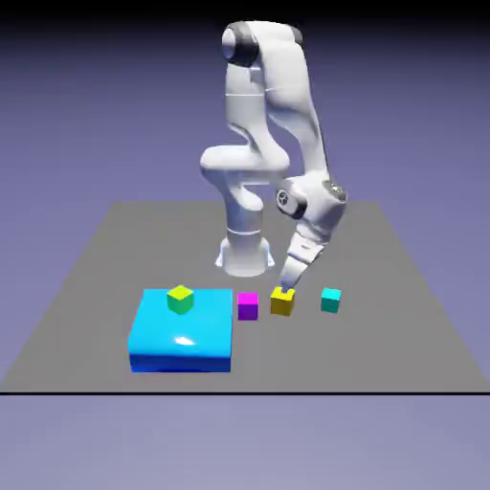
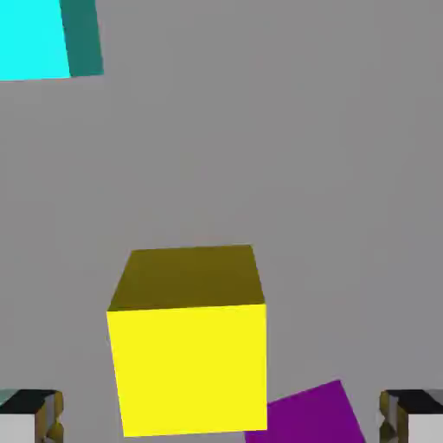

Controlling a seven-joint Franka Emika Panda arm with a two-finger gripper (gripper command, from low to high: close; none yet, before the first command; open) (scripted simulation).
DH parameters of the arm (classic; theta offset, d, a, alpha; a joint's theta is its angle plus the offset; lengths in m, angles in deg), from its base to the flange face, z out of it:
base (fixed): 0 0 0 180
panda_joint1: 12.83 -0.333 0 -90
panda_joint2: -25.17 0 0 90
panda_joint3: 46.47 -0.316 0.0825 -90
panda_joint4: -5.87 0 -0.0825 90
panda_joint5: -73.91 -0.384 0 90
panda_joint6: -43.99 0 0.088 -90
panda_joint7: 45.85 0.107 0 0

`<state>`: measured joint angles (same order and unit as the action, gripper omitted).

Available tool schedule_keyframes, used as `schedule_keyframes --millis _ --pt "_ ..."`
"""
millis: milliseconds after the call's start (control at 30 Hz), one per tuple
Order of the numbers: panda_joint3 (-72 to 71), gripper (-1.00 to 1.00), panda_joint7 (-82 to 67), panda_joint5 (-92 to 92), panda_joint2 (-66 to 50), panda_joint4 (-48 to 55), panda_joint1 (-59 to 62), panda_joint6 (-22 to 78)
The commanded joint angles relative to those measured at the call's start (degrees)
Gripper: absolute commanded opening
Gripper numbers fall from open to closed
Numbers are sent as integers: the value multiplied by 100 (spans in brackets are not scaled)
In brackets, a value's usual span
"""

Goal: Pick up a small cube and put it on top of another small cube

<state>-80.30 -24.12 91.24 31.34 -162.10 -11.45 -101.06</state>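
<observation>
Landmark: yellow cube (image 1: 282,302), small, plain, orange-yellow sides, resting on the grey surface (image 1: 402,316).

Pincer (image 1: 285,282): on the white arm (image 1: 278,105), tilted downward, tips just above and behind the yellow cube in the exterior view. Fingers spread wide, nothing between them but the cube lying ahead on the surface. In the hand view the two fingertips (image 2: 31,415) sit at the bottom corners, far apart, with the yellow cube (image 2: 190,368) large between them and not touched by either.

Magenta-topped cube (image 1: 248,305): purple sides, same size as the yellow cube, just beside it toward the exterior view's left, a narrow gap between the two. In the hand view only a corner of its purple (image 2: 316,415) shows, low and to the right of the yellow cube.

Teal cube (image 1: 330,300): small, near the yellow cube on the exterior view's right, a wider gap than on the magenta side. In the hand view it sits at the top left corner (image 2: 43,39), well apart from the yellow cube.

Blue block (image 1: 182,337): large, flat, glossy, beyond the magenta-topped cube from the yellow cube, toward the exterior view's left.

Yellow-green cube (image 1: 180,299): small, standing on top of the blue block near its far edge.
</observation>
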Motion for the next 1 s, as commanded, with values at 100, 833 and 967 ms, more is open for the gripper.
schedule_keyframes --millis 100,833,967 --pt "438 0 703 996 -565 90 -95 -266" --pt "128 -100 206 292 -165 26 -28 -78" --pt "-109 -100 -175 -248 141 -22 24 66"
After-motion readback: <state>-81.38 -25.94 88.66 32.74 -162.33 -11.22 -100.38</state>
